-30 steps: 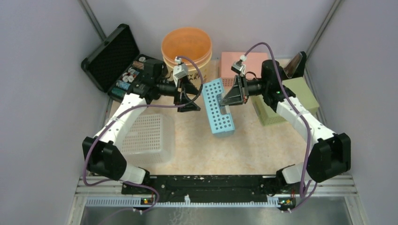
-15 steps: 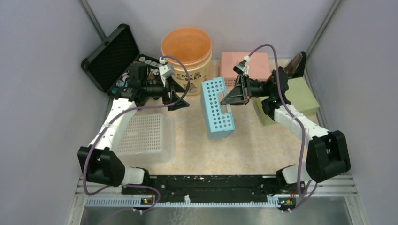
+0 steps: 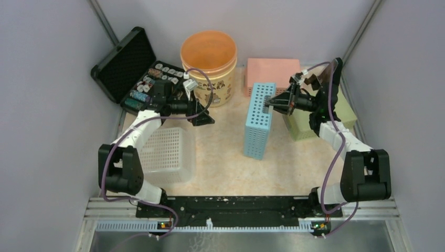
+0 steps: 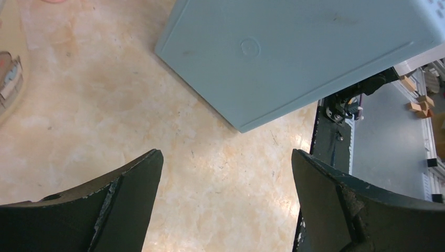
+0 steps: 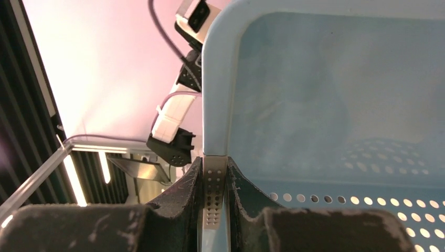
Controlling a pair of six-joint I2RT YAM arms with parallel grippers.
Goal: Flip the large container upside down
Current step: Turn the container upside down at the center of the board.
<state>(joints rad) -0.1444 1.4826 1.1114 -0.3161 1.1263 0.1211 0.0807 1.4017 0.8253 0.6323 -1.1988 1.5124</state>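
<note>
Pinching blue container (image 3: 260, 119) at its rim, right tool (image 5: 214, 181); left tool (image 4: 225, 157) spread wide

the blue container (image 4: 294, 52) runs off the left wrist view's top edge; the items (image 3: 149, 80) in the black case (image 3: 123, 62) are too small to name.

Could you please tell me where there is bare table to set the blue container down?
Widest: the table between the basket and the container, forward to the near edge. Smaller: in front of the green box. Crowded at the back: case, bucket, pink box.
</note>
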